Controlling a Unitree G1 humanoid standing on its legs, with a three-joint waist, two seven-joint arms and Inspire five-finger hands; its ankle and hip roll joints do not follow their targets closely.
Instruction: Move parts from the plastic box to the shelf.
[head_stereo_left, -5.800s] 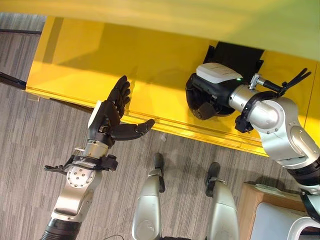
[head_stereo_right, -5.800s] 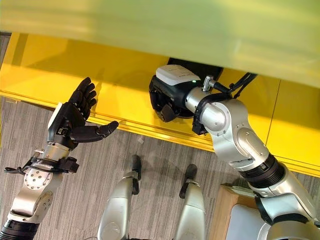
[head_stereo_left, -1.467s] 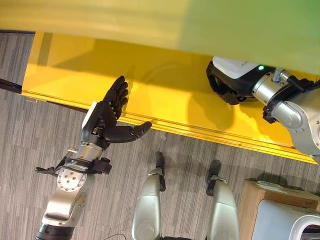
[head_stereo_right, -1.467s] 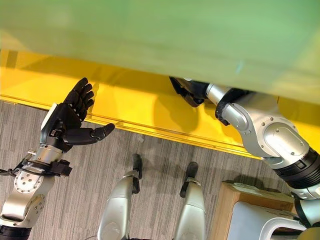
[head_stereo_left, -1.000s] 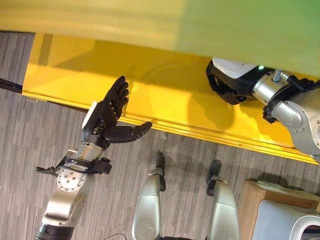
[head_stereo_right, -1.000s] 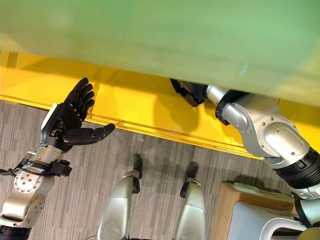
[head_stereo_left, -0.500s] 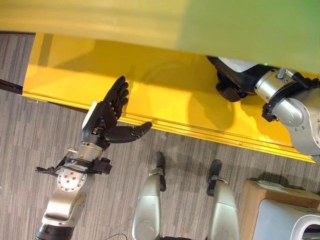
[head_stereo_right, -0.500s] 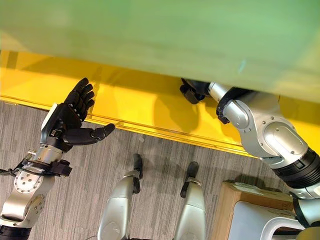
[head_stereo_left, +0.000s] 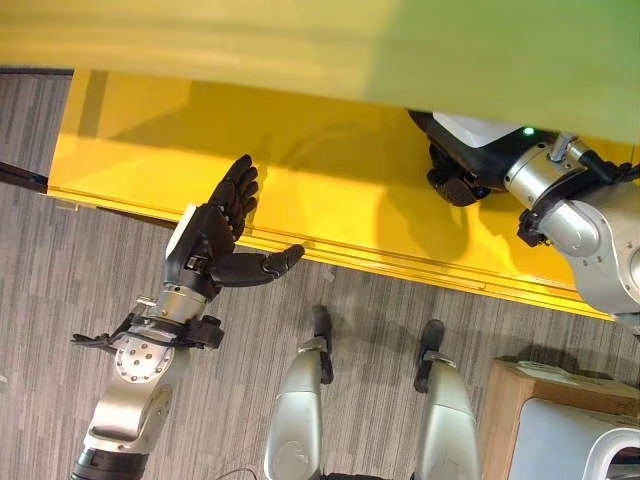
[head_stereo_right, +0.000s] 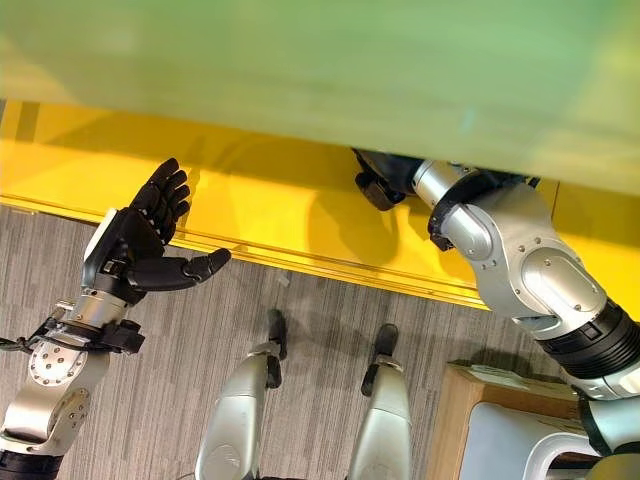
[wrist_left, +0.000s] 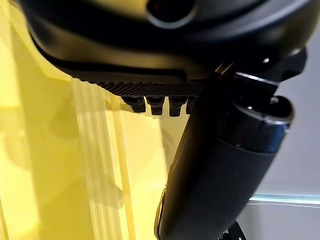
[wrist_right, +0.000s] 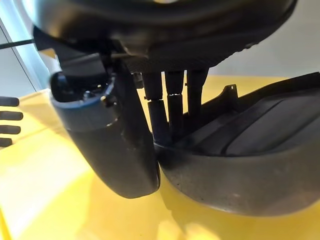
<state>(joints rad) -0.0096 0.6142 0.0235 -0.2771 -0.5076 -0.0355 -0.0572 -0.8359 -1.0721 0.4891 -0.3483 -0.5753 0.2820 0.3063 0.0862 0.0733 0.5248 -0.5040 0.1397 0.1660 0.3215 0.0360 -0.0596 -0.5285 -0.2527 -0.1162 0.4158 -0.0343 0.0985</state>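
Left eye view: left hand (head_stereo_left: 210, 240) idles around 8 o'clock, fingers straight and holding nothing, over the yellow shelf's (head_stereo_left: 330, 205) front lip. Right hand (head_stereo_left: 462, 170) is up at 2 o'clock, partly under the upper board.

Right eye view: same layout.

Right wrist view: right-hand fingers (wrist_right: 170, 117) and thumb wrap the rim of a black moulded part (wrist_right: 250, 165) — it's low over the shelf, not let go yet.

So I'd guess this part is nearly delivered; letting go is what's left.
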